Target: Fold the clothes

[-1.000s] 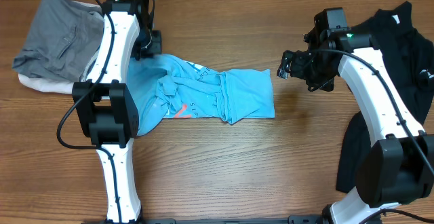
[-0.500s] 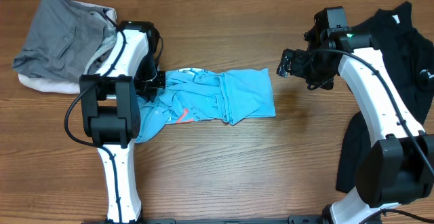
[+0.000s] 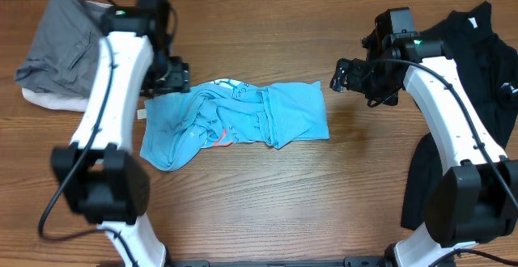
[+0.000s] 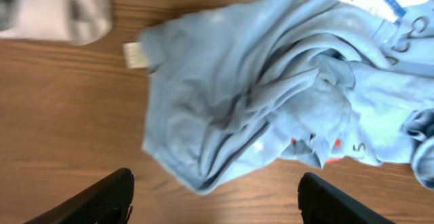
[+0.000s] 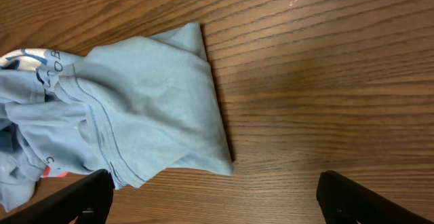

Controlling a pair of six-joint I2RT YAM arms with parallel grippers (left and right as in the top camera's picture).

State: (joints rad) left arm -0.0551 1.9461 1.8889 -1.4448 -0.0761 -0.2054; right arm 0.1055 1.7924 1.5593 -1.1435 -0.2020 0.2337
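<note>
A light blue T-shirt (image 3: 235, 121) lies crumpled and bunched across the middle of the table, with a bit of red print showing (image 3: 220, 138). My left gripper (image 3: 170, 79) hovers just past the shirt's upper left corner. In the left wrist view it (image 4: 213, 200) is open, with bare wood between its fingers (image 4: 95, 200) and the blue T-shirt (image 4: 271, 95) lying ahead. My right gripper (image 3: 341, 77) hangs off the shirt's right end. In the right wrist view it (image 5: 217, 200) is wide open and empty, with the blue T-shirt (image 5: 135, 115) to its left.
A grey garment (image 3: 69, 44) lies on a cream piece (image 3: 44, 101) at the back left; the cream piece (image 4: 61, 10) also shows in the left wrist view. A black shirt (image 3: 477, 48) covers the right edge of the table, under the right arm.
The left gripper was holding the shirt's left end, opened and let go, then drew back. The shirt's left part now lies spread flatter. The right arm has not moved.
</note>
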